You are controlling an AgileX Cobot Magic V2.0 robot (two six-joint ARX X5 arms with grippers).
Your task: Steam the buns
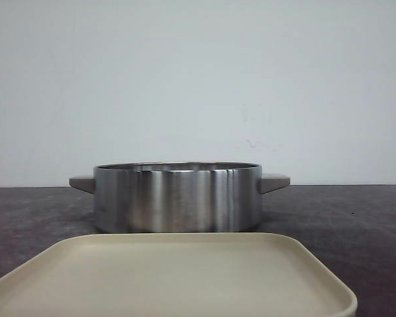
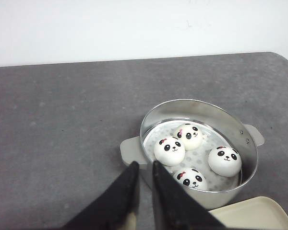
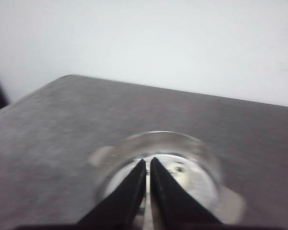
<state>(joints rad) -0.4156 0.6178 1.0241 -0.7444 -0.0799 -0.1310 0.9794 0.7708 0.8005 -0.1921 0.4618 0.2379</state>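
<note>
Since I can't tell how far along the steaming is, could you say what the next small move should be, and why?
Probably withdraw both arms: all four buns already sit inside the steel pot, and the left gripper and right gripper hold nothing, jaws nearly closed.

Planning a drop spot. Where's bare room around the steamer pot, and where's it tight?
Free: the grey table beside the pot and behind it to the wall. The beige tray is bare too. Crowded: inside the pot, four buns fill the rack; left hand is well away from its rim.
</note>
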